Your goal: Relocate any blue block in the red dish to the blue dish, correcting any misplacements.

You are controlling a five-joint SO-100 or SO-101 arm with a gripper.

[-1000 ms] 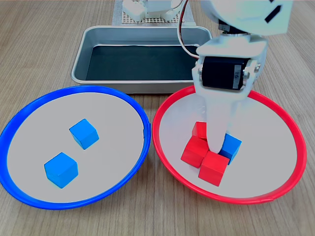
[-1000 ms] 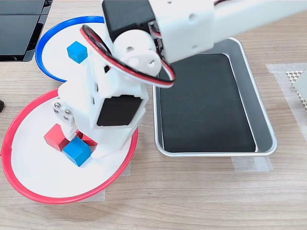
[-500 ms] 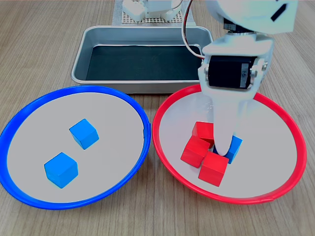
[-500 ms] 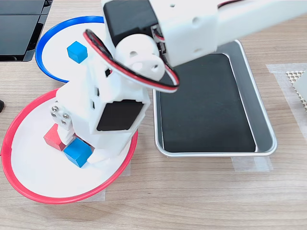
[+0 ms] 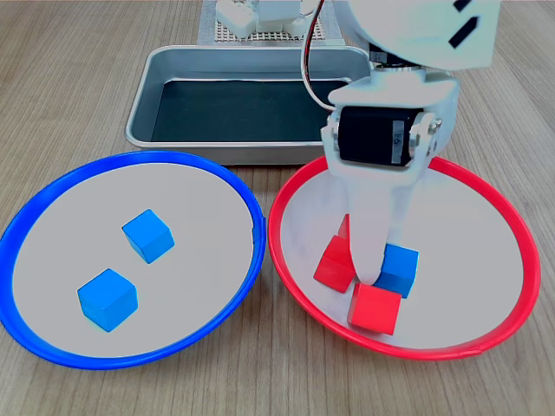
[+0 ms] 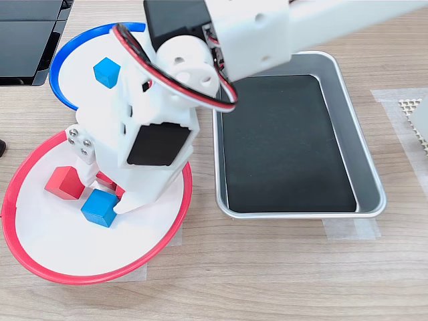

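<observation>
The red dish (image 5: 507, 224) (image 6: 40, 264) holds one blue block (image 5: 398, 269) (image 6: 98, 207) and three red cubes, two of them (image 5: 333, 264) (image 5: 375, 308) plain in the first exterior view. My gripper (image 6: 107, 195) reaches down into this dish with its jaws apart. One white finger (image 5: 368, 260) stands between a red cube and the blue block, touching or nearly touching the block's side. In the second exterior view a red cube (image 6: 105, 180) shows between the fingers, and the blue block lies just beside the lower fingertip. The blue dish (image 5: 52, 186) (image 6: 61, 61) holds two blue cubes (image 5: 147, 236) (image 5: 107, 299).
A rectangular metal tray (image 5: 143, 95) (image 6: 364, 160) with a dark bottom stands behind the two dishes in the first exterior view. The arm's body hangs over the red dish's back half. A dark object (image 6: 27, 40) lies at the second exterior view's top left.
The gripper shifted toward the first exterior view's left and nudged the cubes. The blue block and the front red cube slid forward, and the cluster spread apart.
</observation>
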